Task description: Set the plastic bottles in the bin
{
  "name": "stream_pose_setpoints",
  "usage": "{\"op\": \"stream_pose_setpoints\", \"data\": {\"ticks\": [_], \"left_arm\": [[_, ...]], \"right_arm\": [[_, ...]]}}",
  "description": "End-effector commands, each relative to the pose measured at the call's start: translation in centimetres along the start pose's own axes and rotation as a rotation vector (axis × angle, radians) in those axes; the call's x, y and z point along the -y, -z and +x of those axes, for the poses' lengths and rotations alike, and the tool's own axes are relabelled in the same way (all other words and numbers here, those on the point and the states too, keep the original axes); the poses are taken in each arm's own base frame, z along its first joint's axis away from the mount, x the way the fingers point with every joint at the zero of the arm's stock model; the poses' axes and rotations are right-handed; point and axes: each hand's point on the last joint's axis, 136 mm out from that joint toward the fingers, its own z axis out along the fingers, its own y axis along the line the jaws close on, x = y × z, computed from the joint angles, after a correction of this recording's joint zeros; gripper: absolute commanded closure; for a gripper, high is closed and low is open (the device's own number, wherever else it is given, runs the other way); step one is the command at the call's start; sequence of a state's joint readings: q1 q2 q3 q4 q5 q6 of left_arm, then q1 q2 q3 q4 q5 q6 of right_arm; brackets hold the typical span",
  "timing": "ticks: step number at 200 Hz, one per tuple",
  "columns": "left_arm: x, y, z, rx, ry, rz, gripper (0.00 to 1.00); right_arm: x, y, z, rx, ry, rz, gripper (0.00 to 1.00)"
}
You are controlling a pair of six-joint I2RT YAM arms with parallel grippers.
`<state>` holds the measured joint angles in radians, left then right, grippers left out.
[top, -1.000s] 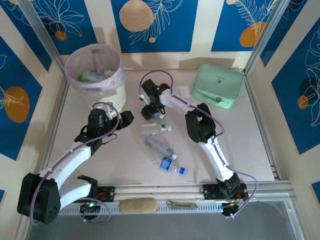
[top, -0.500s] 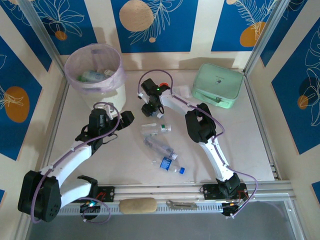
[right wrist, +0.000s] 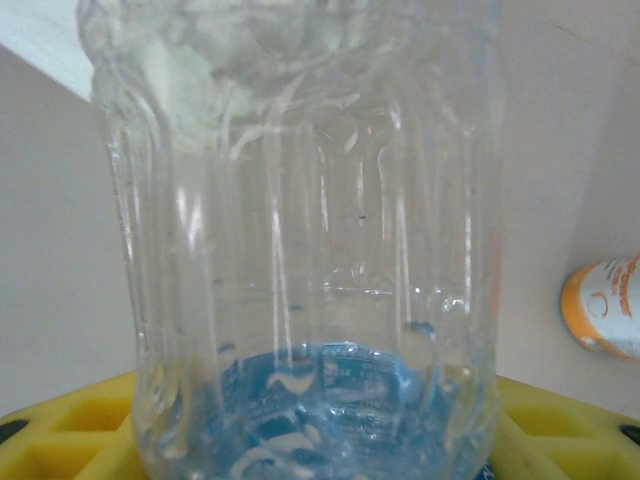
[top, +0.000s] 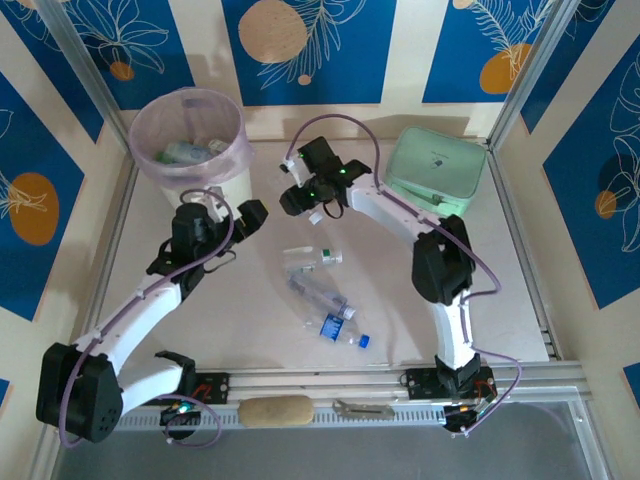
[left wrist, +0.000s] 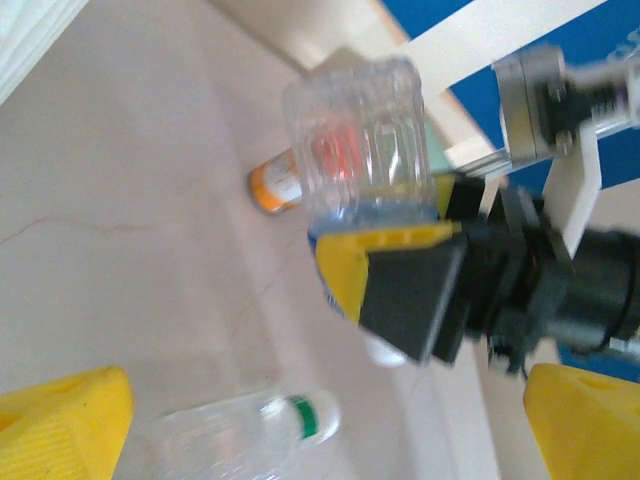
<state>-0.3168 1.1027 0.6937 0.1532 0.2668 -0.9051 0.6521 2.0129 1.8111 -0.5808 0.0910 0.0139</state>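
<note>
Clear bottle (right wrist: 300,230) juts base-first, lengthwise, from right end effector (left wrist: 378,228).

Cap of clear bottle (right wrist: 310,250) visible below right gripper

Robot lab test cell, not a home. Pale desk (top: 250,330) boxed in by alu frame posts (top: 530,80) at its far corners, w/ blue leaf-print wall panels (top: 300,50) behind. Left arm (top: 135,305) & right arm (top: 380,205) bolted to rail (top: 330,382) at its near edge.
</note>
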Motion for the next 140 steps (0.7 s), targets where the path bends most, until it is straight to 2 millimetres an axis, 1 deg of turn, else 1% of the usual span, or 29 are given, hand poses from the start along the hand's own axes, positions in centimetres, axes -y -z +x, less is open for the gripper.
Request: {"op": "stream_pose_setpoints", "data": {"ticks": [1,19,26,59,79,93,140], "left_arm": [[4.0,0.3,-1.9,0.047,0.007,0.112,0.0],[5.3,0.2,-2.0,0.057,-0.007,0.136,0.0],[5.6,0.0,-2.0,0.058,-0.01,0.141,0.0],[6.5,-1.7,-0.7,0.017,-0.002,0.172,0.0],[7.2,-2.7,0.2,-0.013,0.0,0.196,0.0],[7.8,-3.3,0.9,-0.034,-0.005,0.211,0.0],[8.9,-4.9,2.2,-0.079,-0.011,0.236,0.0]], "right_arm": [[-2.1,2.5,-0.4,0.071,-0.099,-0.115,0.51],[-3.6,4.4,0.3,0.106,-0.139,-0.182,0.51],[-4.1,5.1,0.3,0.125,-0.149,-0.208,0.51],[-6.1,7.3,1.8,0.156,-0.188,-0.278,0.51],[-7.0,7.8,2.7,0.157,-0.206,-0.302,0.51],[-7.4,7.8,3.3,0.155,-0.212,-0.302,0.51],[-8.3,7.6,3.6,0.151,-0.197,-0.306,0.51]]}}
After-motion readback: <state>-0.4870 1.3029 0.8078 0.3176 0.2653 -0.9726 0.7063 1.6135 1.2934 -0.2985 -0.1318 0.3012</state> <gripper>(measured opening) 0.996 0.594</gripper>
